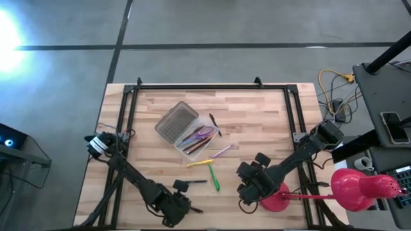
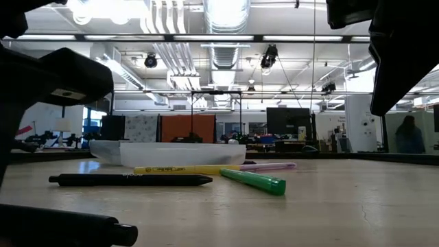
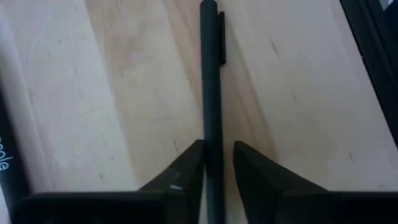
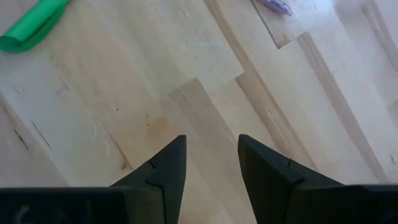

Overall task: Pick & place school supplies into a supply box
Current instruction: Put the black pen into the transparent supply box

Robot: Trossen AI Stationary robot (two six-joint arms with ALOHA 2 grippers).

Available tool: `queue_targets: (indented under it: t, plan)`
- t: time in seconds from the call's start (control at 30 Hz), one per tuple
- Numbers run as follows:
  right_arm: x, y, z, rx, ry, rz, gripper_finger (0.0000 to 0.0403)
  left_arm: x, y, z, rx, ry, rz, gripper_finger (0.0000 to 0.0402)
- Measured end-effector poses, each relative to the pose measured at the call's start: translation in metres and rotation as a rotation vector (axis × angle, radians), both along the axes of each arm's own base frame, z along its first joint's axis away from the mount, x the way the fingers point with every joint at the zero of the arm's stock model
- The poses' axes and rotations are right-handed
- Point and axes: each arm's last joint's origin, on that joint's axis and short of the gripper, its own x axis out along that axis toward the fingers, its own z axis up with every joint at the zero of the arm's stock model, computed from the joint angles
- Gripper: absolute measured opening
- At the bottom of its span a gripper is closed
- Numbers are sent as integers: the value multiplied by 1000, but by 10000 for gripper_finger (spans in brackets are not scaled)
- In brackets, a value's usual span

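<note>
Left wrist view: the left gripper is nearly closed, its two fingertips set on either side of one black pen lying on the wooden table; the pads are at or almost at the barrel, and contact cannot be confirmed. In the high view this gripper sits at the table's near edge. The right gripper hovers over bare wood, fingers parted and empty. Loose supplies on the table: a second black pen, one green marker, one yellow pen, one lilac pen and one dark pen. One supply box lies mid-table, lid open, several pens inside.
</note>
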Motion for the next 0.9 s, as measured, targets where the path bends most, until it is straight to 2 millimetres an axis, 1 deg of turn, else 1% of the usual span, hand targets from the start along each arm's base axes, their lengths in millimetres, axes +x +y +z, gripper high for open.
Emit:
queue_targets:
  t: [0.1, 0.13, 0.23, 0.33, 0.4, 0.47, 0.53, 0.67, 0.8, 0.9]
  plan:
    - [0, 0, 0, -3, 4, 10, 137, 3, 7, 0, -29, 49, 12, 24]
    - [0, 0, 0, -2, 3, 10, 137, 6, 11, 0, -58, 80, 13, 16]
    - [0, 0, 2, -1, -8, 2, 133, 11, 20, 2, -145, 141, 73, 14]
    - [-2, -2, 7, -2, -24, 0, 126, 15, 29, 9, -165, 133, 118, 12]
    - [-3, -3, 8, -18, -28, -1, 120, 17, 41, 16, -164, 138, 178, 11]
    - [-5, -5, 11, -43, -24, -9, 114, 22, 54, 27, -193, 121, 254, 10]
    - [-9, -9, 14, -63, -22, -45, 108, 24, 70, 41, -219, 112, 326, 10]
    - [-18, -15, 20, -101, -25, -180, 98, 24, 110, 59, -242, 72, 510, 9]
    - [-25, -21, 25, -120, -43, -300, 88, 16, 159, 83, -269, -74, 761, 9]
    - [-25, -21, 26, -117, -53, -322, 82, 7, 193, 88, -292, -209, 930, 8]
